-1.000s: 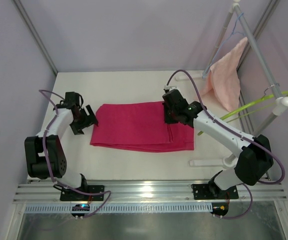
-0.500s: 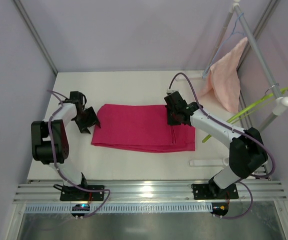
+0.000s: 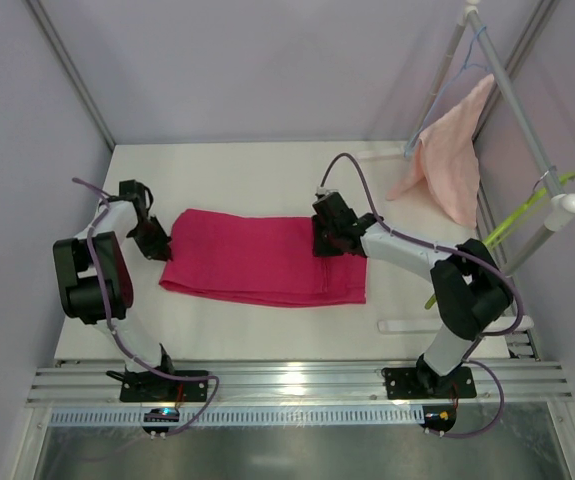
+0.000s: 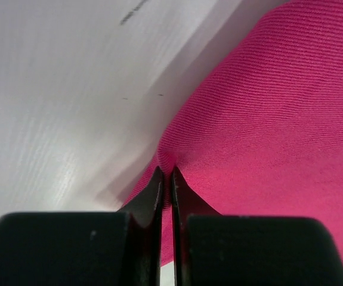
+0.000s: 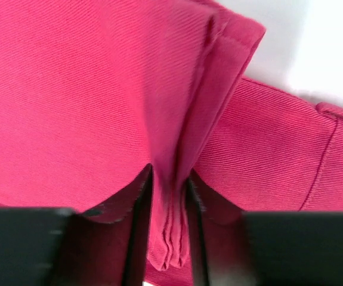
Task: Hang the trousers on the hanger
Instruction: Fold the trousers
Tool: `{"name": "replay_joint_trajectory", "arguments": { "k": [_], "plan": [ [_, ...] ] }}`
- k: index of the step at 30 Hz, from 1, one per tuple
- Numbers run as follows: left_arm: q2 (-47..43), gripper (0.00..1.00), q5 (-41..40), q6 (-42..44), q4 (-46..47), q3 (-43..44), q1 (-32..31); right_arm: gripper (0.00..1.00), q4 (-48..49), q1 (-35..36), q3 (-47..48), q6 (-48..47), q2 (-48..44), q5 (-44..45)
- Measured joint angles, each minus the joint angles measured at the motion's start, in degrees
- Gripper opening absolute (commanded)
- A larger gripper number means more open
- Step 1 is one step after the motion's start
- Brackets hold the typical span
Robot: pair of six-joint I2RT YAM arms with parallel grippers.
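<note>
Trousers (image 3: pixel 257 262) flat, long axis left-right, left hand (image 3: pixel 157 245) and right hand (image 3: pixel 329 243) both pinching them

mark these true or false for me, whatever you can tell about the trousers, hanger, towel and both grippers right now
1. The trousers lie folded on the table. True.
2. The trousers hang on the hanger. False: the hanger is at the rack on the right, apart from them.
3. The right gripper has a fold of the trousers between its jaws. True.
4. The left gripper hangs wide open over bare table. False: it is shut at the trousers' left edge, the cloth puckered at its tips.
5. The towel lies on top of the trousers. False: it hangs from the rack.
</note>
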Motion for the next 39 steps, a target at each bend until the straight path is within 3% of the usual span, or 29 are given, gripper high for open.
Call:
{"name": "replay_joint_trajectory", "arguments": {
  "k": [1, 3, 10, 13, 14, 16, 18, 19, 20, 22, 28, 39],
  "plan": [
    [-0.02, 0.00, -1.14, 0.46, -0.44, 0.04, 0.50, 0.46, 1.53, 0.22, -0.55, 0.61, 0.31, -0.92],
    [-0.02, 0.01, -2.67, 0.92, -0.98, 0.04, 0.87, 0.53, 3.89, 0.68, -1.46, 1.38, 0.83, -2.32],
    [-0.02, 0.00, -5.68, 1.90, -1.73, 0.15, 0.44, 0.57, 9.94, 0.57, -3.52, 1.18, 3.10, -7.56],
    [-0.02, 0.00, -8.81, 2.10, -2.45, 0.17, 0.55, 0.44, 11.80, 0.57, -3.52, 1.38, 4.04, -9.05],
    [-0.02, 0.00, -9.94, 2.10, -2.86, 0.28, 0.63, 0.26, 12.28, 0.57, -3.52, 1.49, 4.39, -9.49],
    [-0.15, 0.01, -11.61, 2.08, -3.23, 0.44, 0.87, 0.09, 12.79, 0.52, -3.48, 1.90, 5.09, -10.16],
    [-0.61, 0.19, -11.76, 1.84, -3.41, 0.46, 1.33, 0.04, 12.37, 0.52, -3.08, 2.60, 5.44, -10.45],
    [-0.94, 0.41, -11.82, 1.64, -3.52, 0.46, 1.44, 0.04, 11.74, 0.55, -2.60, 2.89, 5.49, -10.51],
    [-1.40, 0.53, -11.87, 1.73, -3.56, 0.46, 1.57, 0.04, 11.08, 0.59, -2.14, 3.10, 5.44, -10.51],
    [-2.78, 0.70, -11.72, 0.92, -3.52, 0.48, 1.77, 0.04, 9.09, 0.92, -0.90, 3.67, 5.01, -10.47],
    [-7.58, 0.78, -10.05, 0.20, -3.48, 2.67, 1.79, 0.04, 2.08, 3.52, 1.20, 5.16, -2.23, -9.75],
    [-10.40, 0.79, -8.26, 0.35, -3.52, 4.37, 1.81, 0.04, -6.93, 4.09, 8.61, 5.14, -9.79, -8.35]
  ]
}}
